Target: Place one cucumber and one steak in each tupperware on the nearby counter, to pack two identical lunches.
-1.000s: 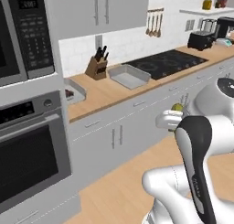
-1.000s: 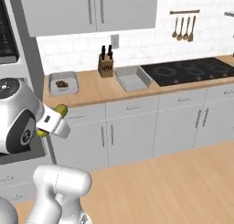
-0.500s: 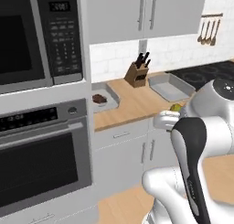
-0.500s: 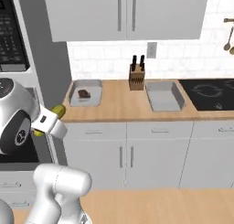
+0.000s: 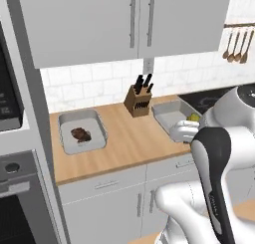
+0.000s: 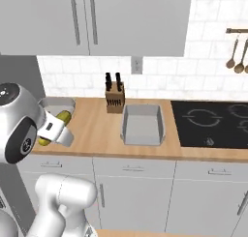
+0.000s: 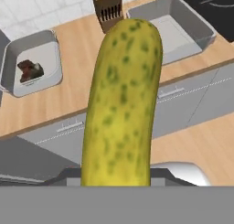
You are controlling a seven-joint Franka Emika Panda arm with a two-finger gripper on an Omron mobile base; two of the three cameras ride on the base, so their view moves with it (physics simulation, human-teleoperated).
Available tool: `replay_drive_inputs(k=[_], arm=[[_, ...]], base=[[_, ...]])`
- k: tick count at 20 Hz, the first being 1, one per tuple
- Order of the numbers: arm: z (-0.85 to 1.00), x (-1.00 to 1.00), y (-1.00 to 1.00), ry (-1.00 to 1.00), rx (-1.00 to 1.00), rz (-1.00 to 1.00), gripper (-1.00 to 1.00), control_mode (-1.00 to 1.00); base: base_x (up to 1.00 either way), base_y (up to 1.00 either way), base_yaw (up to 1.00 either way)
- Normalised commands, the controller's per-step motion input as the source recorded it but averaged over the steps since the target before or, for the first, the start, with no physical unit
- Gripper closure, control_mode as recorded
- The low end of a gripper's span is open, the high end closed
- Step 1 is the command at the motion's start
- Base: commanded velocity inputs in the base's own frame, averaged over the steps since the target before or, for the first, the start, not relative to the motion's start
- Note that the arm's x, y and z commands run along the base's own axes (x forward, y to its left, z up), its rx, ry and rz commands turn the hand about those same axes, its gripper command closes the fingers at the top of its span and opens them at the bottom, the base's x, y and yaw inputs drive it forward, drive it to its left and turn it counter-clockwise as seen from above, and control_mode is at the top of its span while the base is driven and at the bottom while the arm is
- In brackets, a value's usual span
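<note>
Cucumber (image 7: 122, 104), yellow-green, sits gripped in the tool (image 6: 54, 129), carried above the counter (image 5: 124, 143) edge at mid frame. One tupperware (image 5: 82, 132) at left already holds a dark steak (image 5: 81, 135); the other (image 6: 141, 125), beside the knife block (image 6: 115, 96), looks bare. Judging from this, either could take it; lower it fully inside the rim before releasing.

Steak (image 5: 81, 135) in left tupperware (image 5: 66, 119) on counter (image 5: 124, 143)
</note>
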Motion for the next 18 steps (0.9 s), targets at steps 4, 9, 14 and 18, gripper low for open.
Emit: replay_drive_inputs(k=[4,9,14,18], arm=[[0.0,0.0,0.0,0.0,0.0,0.0,1.0,1.0],[-0.34,0.01,0.18,0.01,-0.02,0.1,1.0,-1.0],[-0.75,0.22,0.81,0.0,-0.05,0.15,1.0,-1.0],[-0.4,0.75,0.86,0.0,0.0,0.09,1.0,-1.0]], base=[[0.81,-0.24,0.26],[0.18,0.04,0.17],[0.0,0.0,0.0],[0.0,0.0,0.0]])
